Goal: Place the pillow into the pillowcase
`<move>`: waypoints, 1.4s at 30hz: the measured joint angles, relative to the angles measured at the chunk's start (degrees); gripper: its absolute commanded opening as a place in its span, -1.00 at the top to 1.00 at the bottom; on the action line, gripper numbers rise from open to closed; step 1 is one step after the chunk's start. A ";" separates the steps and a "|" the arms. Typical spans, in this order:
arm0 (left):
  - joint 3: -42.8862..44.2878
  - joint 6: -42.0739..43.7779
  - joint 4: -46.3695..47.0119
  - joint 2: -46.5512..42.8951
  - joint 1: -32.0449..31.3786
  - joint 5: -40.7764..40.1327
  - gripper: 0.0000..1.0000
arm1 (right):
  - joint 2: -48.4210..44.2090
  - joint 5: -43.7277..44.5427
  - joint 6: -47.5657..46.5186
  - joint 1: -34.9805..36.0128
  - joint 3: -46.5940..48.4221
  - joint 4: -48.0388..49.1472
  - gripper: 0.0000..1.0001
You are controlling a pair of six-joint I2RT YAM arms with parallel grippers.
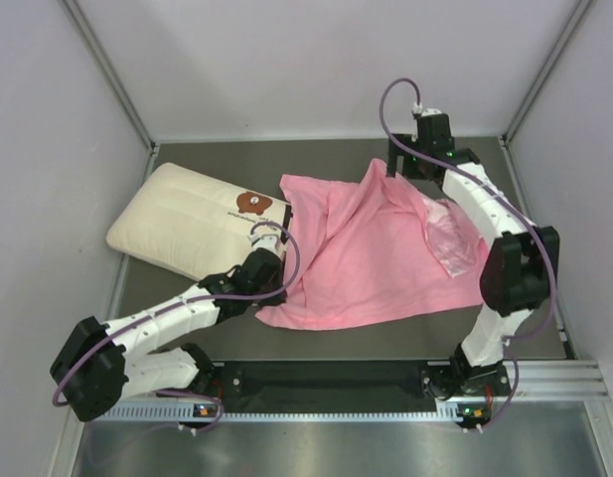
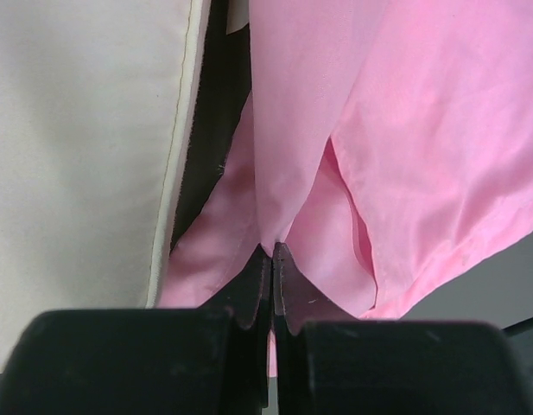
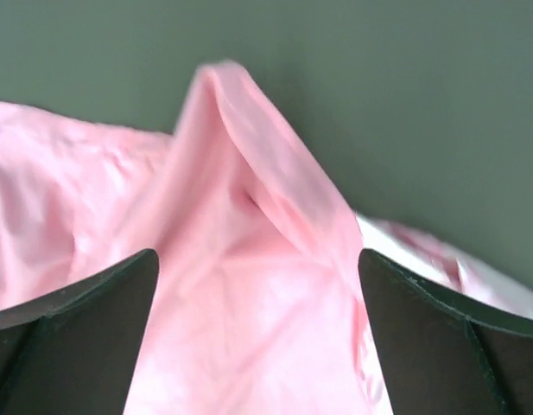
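Observation:
The cream-white quilted pillow lies at the left of the table, its brown cartoon print at the end nearest the case. The pink satin pillowcase lies crumpled in the middle, with a paler patterned face showing at its right. My left gripper is shut on the case's left edge, right beside the pillow's end. In the left wrist view the closed jaws pinch pink fabric, with the pillow to the left. My right gripper is open over the case's far edge. A raised fold of pink fabric stands beyond its jaws.
The dark grey tabletop is enclosed by pale walls on the left, back and right. A metal rail with both arm bases runs along the near edge. The right arm arches over the table's right side.

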 measured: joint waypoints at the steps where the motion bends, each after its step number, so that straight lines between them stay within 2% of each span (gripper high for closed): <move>1: 0.00 0.02 -0.13 -0.04 0.00 -0.04 1.00 | -3.82 1.14 0.28 0.00 -4.98 -0.63 -0.80; 5: 0.02 0.11 -0.81 -0.50 0.00 -0.31 1.00 | -17.40 7.28 1.86 -0.02 -23.61 -1.46 -0.71; 8: 0.02 0.22 -1.31 -1.20 0.00 -0.33 1.00 | -21.79 11.76 3.61 -0.57 -32.59 -1.38 -0.61; 12: 0.00 0.24 -1.60 -2.69 0.00 -0.28 1.00 | -20.57 13.57 5.22 -1.90 -39.15 -1.36 -0.53; 19: 0.00 0.87 -1.95 -3.91 0.00 -0.28 1.00 | -13.07 14.69 6.14 -2.16 -39.41 0.42 -0.25; 21: -0.02 1.11 -1.90 -3.93 0.00 -0.24 1.00 | -9.84 15.69 6.43 -2.16 -38.29 0.57 -0.14; 24: -0.28 1.29 -1.84 -3.91 0.00 0.04 1.00 | -6.08 17.09 6.84 -2.12 -35.06 1.22 0.19; 25: -0.35 1.33 -1.86 -3.91 0.00 0.22 1.00 | -4.98 17.90 6.99 -2.12 -33.94 1.44 0.50; 28: -0.37 1.66 -1.81 -3.93 0.00 0.24 1.00 | -2.54 19.65 7.54 -2.40 -31.78 2.12 0.97; 33: -0.37 2.34 -1.95 -3.93 0.00 -0.24 1.00 | -2.16 21.84 8.22 -4.22 -29.97 1.51 1.00; 36: -0.37 2.71 -2.25 -3.93 0.00 -0.85 1.00 | -1.90 21.77 8.13 -6.95 -25.38 0.00 1.00; 40: -0.70 2.54 -2.38 -3.96 0.00 -1.38 1.00 | 3.58 21.62 7.87 -11.17 -8.33 -2.84 1.00; 42: -1.60 2.12 -2.27 -3.96 0.00 -1.38 1.00 | 10.16 20.81 7.48 -13.05 5.49 -4.68 1.00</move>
